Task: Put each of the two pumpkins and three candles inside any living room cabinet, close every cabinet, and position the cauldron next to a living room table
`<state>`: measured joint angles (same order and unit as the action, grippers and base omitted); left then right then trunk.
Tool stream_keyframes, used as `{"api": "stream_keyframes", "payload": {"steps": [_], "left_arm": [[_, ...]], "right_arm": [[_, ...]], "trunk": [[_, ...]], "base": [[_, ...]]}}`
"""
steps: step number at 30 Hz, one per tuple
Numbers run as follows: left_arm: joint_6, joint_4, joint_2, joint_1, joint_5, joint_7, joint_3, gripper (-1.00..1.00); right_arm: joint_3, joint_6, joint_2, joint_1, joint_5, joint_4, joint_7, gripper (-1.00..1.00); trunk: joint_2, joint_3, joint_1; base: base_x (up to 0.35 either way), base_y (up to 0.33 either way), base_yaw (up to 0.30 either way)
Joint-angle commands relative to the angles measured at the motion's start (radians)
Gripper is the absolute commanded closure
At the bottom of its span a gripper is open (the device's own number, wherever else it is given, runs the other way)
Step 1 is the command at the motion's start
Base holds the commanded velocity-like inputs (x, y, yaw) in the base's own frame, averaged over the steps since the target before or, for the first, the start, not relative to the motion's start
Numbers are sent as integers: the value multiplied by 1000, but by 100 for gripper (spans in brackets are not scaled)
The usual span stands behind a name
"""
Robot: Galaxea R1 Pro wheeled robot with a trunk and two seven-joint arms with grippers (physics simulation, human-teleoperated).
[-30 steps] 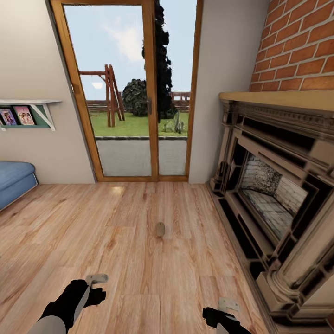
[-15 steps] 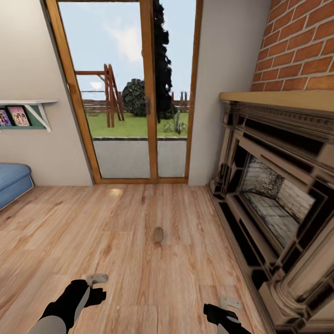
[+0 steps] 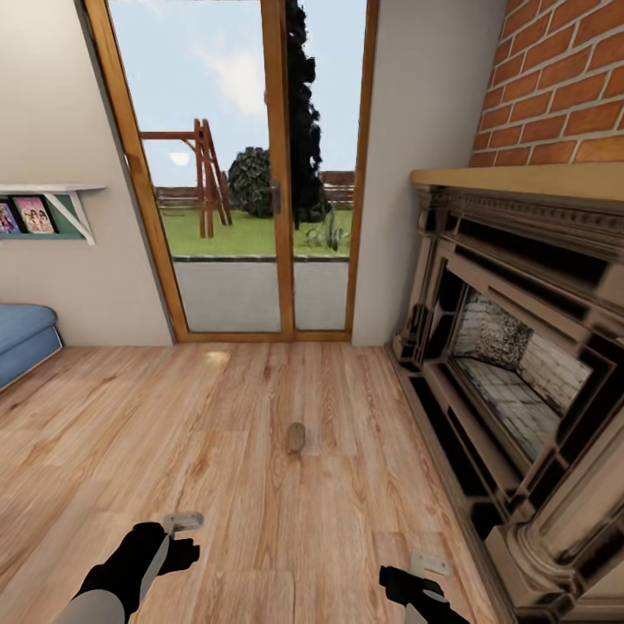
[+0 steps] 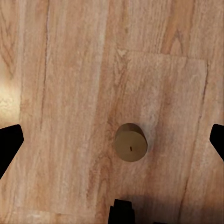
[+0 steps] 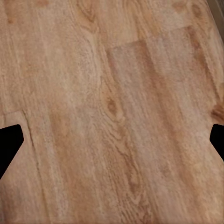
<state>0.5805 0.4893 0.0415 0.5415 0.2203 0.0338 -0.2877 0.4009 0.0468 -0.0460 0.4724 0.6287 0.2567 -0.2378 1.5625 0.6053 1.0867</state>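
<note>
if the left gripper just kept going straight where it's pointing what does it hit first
Probably the candle, standing upright on the wood floor close to the middle of the left gripper's line; slightly off, it meets bare floor. Depth is unclear.

I count one candle (image 3: 297, 436) on the floor (image 3: 217, 416), two framed photos (image 3: 22, 216), one fireplace (image 3: 520, 364), and my two tools.

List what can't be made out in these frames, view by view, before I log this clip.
- Head view: the left gripper and right gripper are small and seen end-on, so whether they are open is unclear; the right arm is cut by the bottom edge.
- Head view: the candle on the wood floor is too small for detail.
- Head view: the blue sofa is cut by the left edge.
</note>
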Motion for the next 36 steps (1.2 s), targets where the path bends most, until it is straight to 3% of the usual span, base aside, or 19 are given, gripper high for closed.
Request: {"api": "stream_keyframes", "payload": {"steps": [1,13,16,19,22,28,32,36], "left_arm": [[0,0,-1,0,-3,0,0,-100],[3,0,-8,0,-13,0,0,-100],[4,0,-8,0,-13,0,-1,-100],[4,0,-7,0,-13,0,-13,-100],[3,0,-6,0,-12,-3,-44,-100],[1,0,-1,0,-12,-7,-75,-100],[1,0,-1,0,-12,-8,-78,-100],[1,0,-2,0,-12,-8,-79,-100]], "right_arm": [[0,0,0,0,0,0,0,-100],[-1,-1,-2,0,0,3,-4,-100],[-2,-28,-16,1,2,17,-10,-100],[-4,-170,-67,24,3,74,-57,-100],[-6,-314,-92,65,3,131,-147,-100],[-7,-464,-111,129,9,236,-264,-100],[-5,-604,-129,146,4,283,-276,-100],[-2,-637,-129,146,2,343,-280,-100]], "trunk": [[7,3,4],[91,41,50],[112,50,61],[133,60,73],[154,69,84],[196,88,107],[224,100,123],[252,113,138]], "base": [[0,0,0],[-120,0,0],[-65,0,0],[-19,0,0],[-6,0,0],[-1,0,0],[0,0,0],[0,0,0]]}}
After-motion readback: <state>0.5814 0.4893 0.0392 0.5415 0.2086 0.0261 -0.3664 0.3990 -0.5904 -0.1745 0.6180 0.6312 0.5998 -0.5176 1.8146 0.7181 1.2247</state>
